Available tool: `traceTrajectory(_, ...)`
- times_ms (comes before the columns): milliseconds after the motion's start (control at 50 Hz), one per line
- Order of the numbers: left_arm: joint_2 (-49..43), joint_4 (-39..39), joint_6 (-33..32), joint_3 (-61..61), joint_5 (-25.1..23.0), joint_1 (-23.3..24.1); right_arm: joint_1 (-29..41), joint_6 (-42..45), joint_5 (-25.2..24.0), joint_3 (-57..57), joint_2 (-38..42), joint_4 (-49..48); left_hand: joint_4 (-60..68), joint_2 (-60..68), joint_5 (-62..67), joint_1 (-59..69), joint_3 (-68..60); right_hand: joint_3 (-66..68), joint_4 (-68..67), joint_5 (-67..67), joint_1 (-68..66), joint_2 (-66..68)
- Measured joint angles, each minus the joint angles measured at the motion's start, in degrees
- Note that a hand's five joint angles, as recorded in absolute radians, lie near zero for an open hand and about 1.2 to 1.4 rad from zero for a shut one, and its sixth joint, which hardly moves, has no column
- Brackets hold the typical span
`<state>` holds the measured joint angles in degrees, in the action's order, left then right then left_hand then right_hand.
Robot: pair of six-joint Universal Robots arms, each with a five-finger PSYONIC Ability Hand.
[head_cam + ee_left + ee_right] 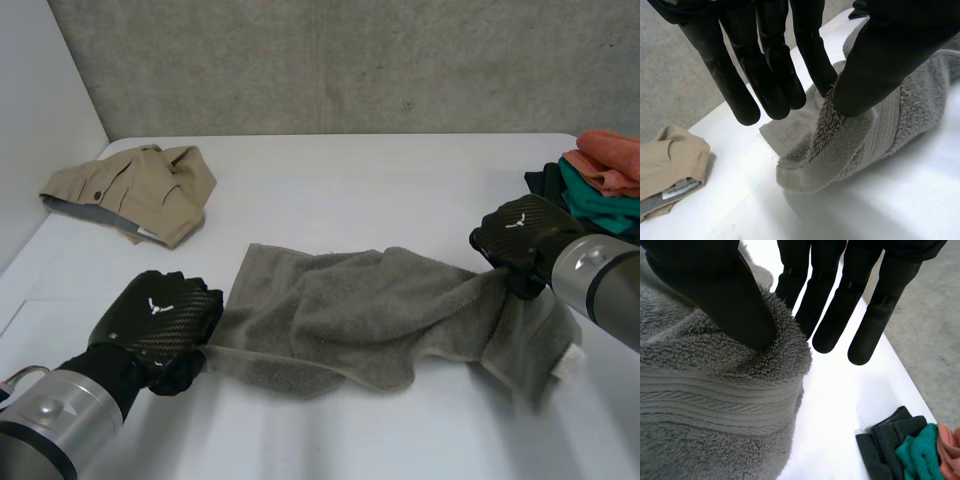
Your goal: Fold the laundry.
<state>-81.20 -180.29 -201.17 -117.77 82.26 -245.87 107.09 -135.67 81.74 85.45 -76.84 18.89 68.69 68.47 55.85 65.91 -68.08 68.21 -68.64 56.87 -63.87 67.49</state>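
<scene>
Left hand (160,316) and right hand (520,236) pinch the grey towel's (350,315) 2 ends, seemingly to pull it flat.

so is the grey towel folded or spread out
Spread but rumpled: left robot hand and right robot hand pinch ends of the grey towel.

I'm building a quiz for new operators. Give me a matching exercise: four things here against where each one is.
Things: 1 grey towel; 2 tan shirt; 3 clothes pile; 4 left hand.
Places: A far left of the table; B at the table's right edge; C pinching the towel's left end; D spread across the table's middle.
Pairs: 1-D, 2-A, 3-B, 4-C.
</scene>
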Motion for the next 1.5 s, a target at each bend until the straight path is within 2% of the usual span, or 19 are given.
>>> traceTrajectory(80, -2.3, 0.1, 0.4, 0.4, -2.3, -2.4, 0.5, 3.4, 0.1, -5.8, 6.2, -0.1, 0.0, 0.0, 0.0, 0.0, 0.0, 0.0, 0.0, 0.0, 0.0, 0.0)
traceTrajectory(200, -9.2, -2.8, 0.4, 2.7, -3.0, -3.5, 2.1, 3.7, 1.0, -12.7, 17.2, -11.3, 0.0, 0.0, 0.0, 0.0, 0.0, -0.5, 0.5, -0.4, 0.3, -0.4)
traceTrajectory(260, -13.0, -5.7, 0.4, 5.1, -2.1, -3.1, 2.8, 3.3, 1.3, -14.8, 22.9, -21.2, 0.0, 0.0, 0.0, 0.0, -0.1, -13.0, 13.3, -11.7, 9.0, -12.6)
traceTrajectory(280, -14.7, -7.3, 0.5, 6.5, -1.1, -2.7, 2.9, 2.9, 1.2, -15.0, 25.0, -26.4, 0.0, 0.0, 0.0, 0.0, -0.1, -26.1, 26.4, -25.3, 23.4, -27.4)
traceTrajectory(300, -15.3, -7.9, 0.5, 7.0, -0.8, -2.6, 2.9, 2.8, 1.2, -15.0, 25.4, -27.6, 0.0, 0.0, 0.0, 0.0, -0.1, -29.5, 28.6, -27.6, 25.7, -29.7)
traceTrajectory(320, -16.7, -9.2, 0.5, 8.5, 0.3, -2.2, 2.7, 2.4, 1.0, -14.8, 26.3, -31.1, 0.0, 0.0, 0.0, 0.0, -0.1, -42.0, 42.2, -41.7, 39.6, -42.6)
traceTrajectory(360, -18.2, -10.6, 0.6, 10.3, 2.0, -1.9, 2.3, 1.0, 0.7, -13.8, 26.7, -35.7, 0.0, 0.0, 0.0, 0.0, -0.1, -52.5, 52.8, -51.5, 48.9, -52.6)
traceTrajectory(400, -19.2, -11.5, 0.8, 12.0, 3.7, -1.6, 1.6, -1.1, 0.4, -12.3, 25.7, -38.5, 0.0, 0.0, 0.0, 0.0, -0.1, -56.2, 56.2, -54.6, 51.2, -55.3)
traceTrajectory(540, -19.1, -11.5, 1.6, 14.0, 6.2, -1.4, -2.5, -11.5, -0.4, -6.5, 16.6, -35.8, 0.0, 0.0, 0.0, 0.0, -0.1, -56.4, 56.8, -54.6, 51.2, -55.4)
traceTrajectory(640, -17.2, -11.1, 2.2, 13.2, 5.5, -1.7, -9.8, -21.5, -3.4, -1.6, 6.6, -21.4, 0.0, 0.0, 0.0, 0.0, -0.1, -56.4, 56.8, -54.6, 51.2, -55.4)
traceTrajectory(700, -16.6, -11.1, 2.2, 12.8, 5.0, -2.0, -11.9, -22.8, -4.8, -0.6, 5.2, -16.6, 0.0, 0.0, 0.0, 0.0, -0.1, -56.4, 56.8, -54.6, 51.2, -55.4)
traceTrajectory(720, -16.2, -11.1, 2.2, 12.6, 4.8, -2.2, -14.3, -23.2, -6.5, 0.5, 4.3, -10.9, 0.0, 0.0, 0.0, 0.0, 0.0, -56.4, 56.8, -54.6, 51.2, -55.4)
traceTrajectory(800, -15.8, -11.1, 2.3, 12.6, 4.5, -2.8, -17.5, -20.4, -9.2, 3.4, 4.7, -5.9, 0.0, 0.0, 0.0, 0.0, -0.1, -56.3, 56.7, -54.5, 51.2, -55.4)
traceTrajectory(940, -15.8, -11.3, 2.5, 13.9, 4.5, -3.7, -20.9, -13.0, -12.7, 9.5, 7.9, -10.1, 0.0, 0.0, 0.0, 0.0, -0.1, -56.2, 56.6, -54.3, 51.0, -55.2)
traceTrajectory(980, -16.1, -11.4, 2.8, 15.0, 4.6, -3.9, -21.5, -10.8, -14.2, 12.2, 10.1, -14.7, 0.0, 0.0, 0.0, 0.0, -0.1, -56.1, 56.3, -54.1, 51.0, -55.2)
traceTrajectory(1160, -17.1, -11.0, 3.7, 18.2, 4.9, -3.9, -20.4, -10.4, -17.0, 15.0, 15.3, -27.7, 0.0, 0.0, 0.0, 0.0, -0.1, -46.5, 46.9, -44.5, 42.0, -46.2)
traceTrajectory(1280, -17.2, -10.7, 4.0, 19.1, 5.0, -4.0, -17.9, -12.7, -17.0, 13.4, 17.4, -31.9, 0.0, 0.0, 0.0, 0.0, -0.1, -41.9, 42.1, -42.6, 38.5, -41.3)
traceTrajectory(1400, -17.0, -10.7, 4.1, 19.1, 5.0, -4.5, -15.5, -14.3, -16.3, 11.5, 18.6, -32.2, 0.0, 0.0, 0.0, 0.0, -0.1, -41.5, 41.7, -39.8, 38.3, -41.0)
traceTrajectory(1500, -16.9, -10.7, 4.1, 19.1, 5.0, -5.2, -13.6, -14.7, -14.8, 9.3, 20.3, -32.2, 0.0, 0.0, 0.0, 0.0, -0.1, -37.1, 37.5, -38.2, 32.6, -36.4)
